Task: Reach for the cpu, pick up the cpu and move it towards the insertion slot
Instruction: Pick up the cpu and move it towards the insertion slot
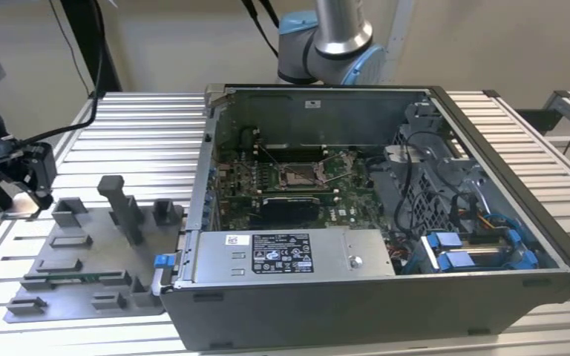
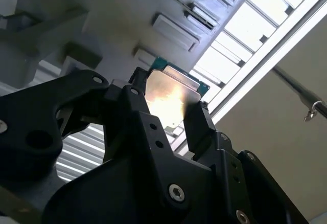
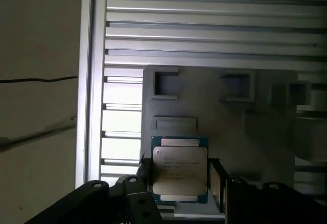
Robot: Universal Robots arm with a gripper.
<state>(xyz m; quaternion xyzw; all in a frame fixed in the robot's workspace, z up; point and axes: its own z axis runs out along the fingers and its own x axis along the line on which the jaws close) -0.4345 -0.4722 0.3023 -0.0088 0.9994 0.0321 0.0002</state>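
Observation:
The cpu (image 3: pixel 180 169), a small square chip with a pale metal top, sits between the two black fingers of my gripper (image 3: pixel 180 177), which is shut on it. The second wrist view shows the cpu (image 2: pixel 168 93) shining between the fingers (image 2: pixel 196 127), held off the grey fixture plate (image 2: pixel 127 9). In the exterior view my gripper (image 1: pixel 30 197) hangs at the far left, beside the fixture plate's (image 1: pixel 77 278) left edge. The insertion slot (image 1: pixel 300 176), a silver-framed square socket, lies on the green motherboard inside the open computer case, far to the exterior view's right of the gripper.
Grey blocks and posts (image 1: pixel 122 208) stand up from the fixture plate. The computer case's wall (image 1: pixel 204 170) rises between the plate and the motherboard. A silver power supply (image 1: pixel 285 256) fills the case's front. The slatted metal table (image 1: pixel 136 119) runs under everything.

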